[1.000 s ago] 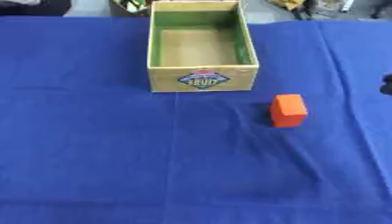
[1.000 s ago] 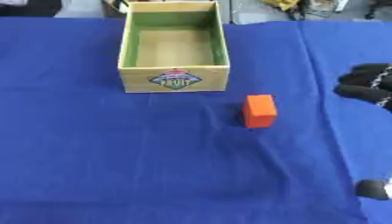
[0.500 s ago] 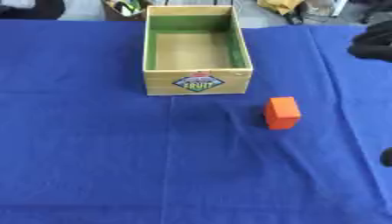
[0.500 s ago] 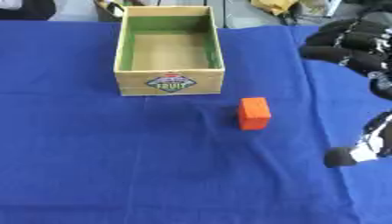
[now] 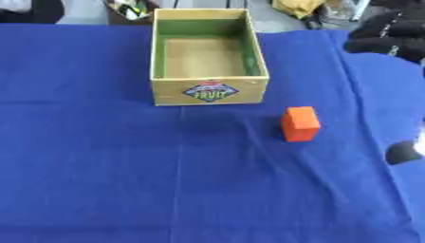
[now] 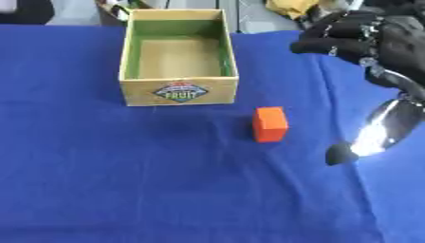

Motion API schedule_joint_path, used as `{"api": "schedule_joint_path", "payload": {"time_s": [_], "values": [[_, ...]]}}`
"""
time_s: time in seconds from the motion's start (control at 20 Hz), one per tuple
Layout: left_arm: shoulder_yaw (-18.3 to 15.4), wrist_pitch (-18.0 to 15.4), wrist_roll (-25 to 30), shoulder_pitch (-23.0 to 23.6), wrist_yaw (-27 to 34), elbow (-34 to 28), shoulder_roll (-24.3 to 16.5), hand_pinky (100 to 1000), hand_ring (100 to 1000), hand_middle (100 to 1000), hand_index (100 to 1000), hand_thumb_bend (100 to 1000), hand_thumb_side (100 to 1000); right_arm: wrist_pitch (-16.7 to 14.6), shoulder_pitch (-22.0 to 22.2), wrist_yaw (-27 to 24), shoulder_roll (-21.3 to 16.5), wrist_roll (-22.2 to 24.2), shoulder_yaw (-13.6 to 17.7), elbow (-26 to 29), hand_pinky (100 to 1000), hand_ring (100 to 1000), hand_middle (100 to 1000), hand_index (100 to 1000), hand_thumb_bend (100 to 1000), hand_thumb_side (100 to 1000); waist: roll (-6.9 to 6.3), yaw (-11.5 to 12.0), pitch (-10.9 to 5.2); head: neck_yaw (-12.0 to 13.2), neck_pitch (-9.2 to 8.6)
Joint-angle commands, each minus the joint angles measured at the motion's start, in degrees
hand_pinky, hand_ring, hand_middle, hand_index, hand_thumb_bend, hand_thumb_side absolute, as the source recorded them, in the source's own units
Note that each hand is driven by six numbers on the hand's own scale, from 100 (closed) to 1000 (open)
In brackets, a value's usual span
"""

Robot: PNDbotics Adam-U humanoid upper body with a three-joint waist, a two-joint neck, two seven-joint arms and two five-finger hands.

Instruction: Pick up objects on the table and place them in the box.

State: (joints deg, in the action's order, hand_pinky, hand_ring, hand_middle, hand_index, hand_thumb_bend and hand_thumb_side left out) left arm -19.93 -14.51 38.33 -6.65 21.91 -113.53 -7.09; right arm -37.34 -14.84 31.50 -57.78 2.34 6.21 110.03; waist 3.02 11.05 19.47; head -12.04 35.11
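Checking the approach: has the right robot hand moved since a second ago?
Yes. The right robot hand has travelled up and leftward, from right of the orange block to level with the box.

"What covers the table?"
"A blue cloth, creased in places, evenly lit."
"And past the far edge?"
"Grey floor, with yellow clutter on it."

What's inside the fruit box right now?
Nothing shows inside the fruit box: bare tan floor and green inner walls. The near wall hides a strip of floor. The orange block stands outside on the blue cloth.
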Motion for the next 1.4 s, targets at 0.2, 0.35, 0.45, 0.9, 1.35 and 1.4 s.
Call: {"api": "schedule_joint_path", "payload": {"time_s": [0.2,0.35,0.45,0.9,1.35,1.4], "values": [[0.50,0.14,0.36,-0.29,0.44,-1.06,-1.61,100,135,141,415,100,1000,-1.24,-3.08,-0.79,-2.36,3.23,-1.26,-4.32,810,793,753,927,790,1000,-0.01,0.49,-1.23,-0.97,-0.70],[0.54,0.14,0.42,-0.31,0.50,-1.06,-1.64,100,135,141,415,100,1000,-1.10,-3.97,-0.17,-2.15,3.89,-1.67,-6.10,807,793,749,917,798,1000,0.00,0.63,-1.23,-1.07,-0.65],[0.56,0.14,0.45,-0.32,0.53,-1.06,-1.65,100,135,141,415,100,1000,-0.15,-4.43,1.09,-2.13,4.23,-1.79,-7.19,803,793,742,900,820,1000,0.01,0.72,-1.24,-1.10,-0.62],[0.74,0.33,0.60,-0.44,0.61,-1.06,-1.64,100,135,141,415,100,1000,10.17,-6.82,12.19,-1.06,7.92,-4.21,-8.59,790,807,761,885,851,1000,0.09,0.94,-1.27,-1.68,-0.52],[0.77,0.53,0.65,-0.48,0.58,-1.06,-1.52,100,133,140,414,100,1000,17.13,-9.70,19.34,1.45,15.07,-7.13,-10.40,772,805,778,877,779,970,0.19,1.16,-1.25,-2.01,-0.21],[0.77,0.57,0.63,-0.51,0.57,-1.06,-1.50,100,133,140,414,100,1000,17.21,-9.92,19.64,1.82,15.74,-7.41,-10.71,772,806,778,878,777,966,0.21,1.17,-1.23,-2.00,-0.15]]}}
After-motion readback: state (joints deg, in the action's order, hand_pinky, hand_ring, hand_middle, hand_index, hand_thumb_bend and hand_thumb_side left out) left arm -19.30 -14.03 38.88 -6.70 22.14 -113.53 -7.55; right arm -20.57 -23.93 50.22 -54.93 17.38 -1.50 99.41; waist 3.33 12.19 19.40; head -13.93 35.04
